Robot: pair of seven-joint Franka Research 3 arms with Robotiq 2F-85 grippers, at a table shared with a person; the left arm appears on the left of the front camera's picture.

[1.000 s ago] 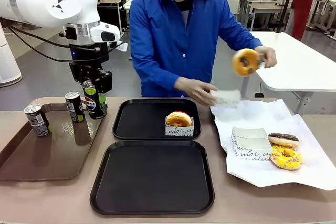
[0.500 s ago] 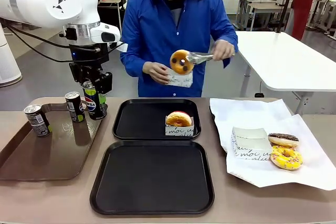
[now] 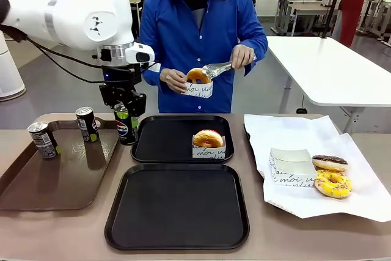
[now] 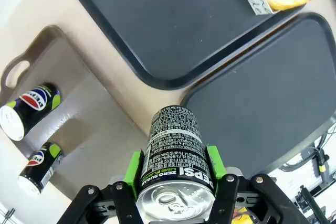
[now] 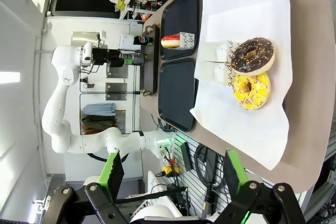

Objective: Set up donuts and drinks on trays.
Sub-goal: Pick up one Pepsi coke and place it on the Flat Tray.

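My left gripper (image 3: pixel 126 116) is shut on a Pepsi can (image 3: pixel 125 128), which hangs upright just above the table between the brown tray (image 3: pixel 36 187) and the far black tray (image 3: pixel 162 145). From the left wrist, the can (image 4: pixel 176 145) sits between the green pads. A pink-iced donut (image 3: pixel 208 139) in a paper sleeve lies on the far tray; the near black tray (image 3: pixel 177 212) is bare. The person holds another donut (image 3: pixel 198 76) in tongs at a paper sleeve. My right gripper (image 5: pixel 174 177) is open, high above the table.
Two more cans (image 3: pixel 41 140) (image 3: pixel 87 124) stand on the brown tray. On the white paper (image 3: pixel 305 132) at the right lie a chocolate donut (image 3: pixel 329 162), a yellow donut (image 3: pixel 333 183) and a flat paper sleeve (image 3: pixel 292 166).
My left arm has carried the can to the right, from over the brown tray to the far black tray's left edge. The person has brought the donut in the tongs to the sleeve.
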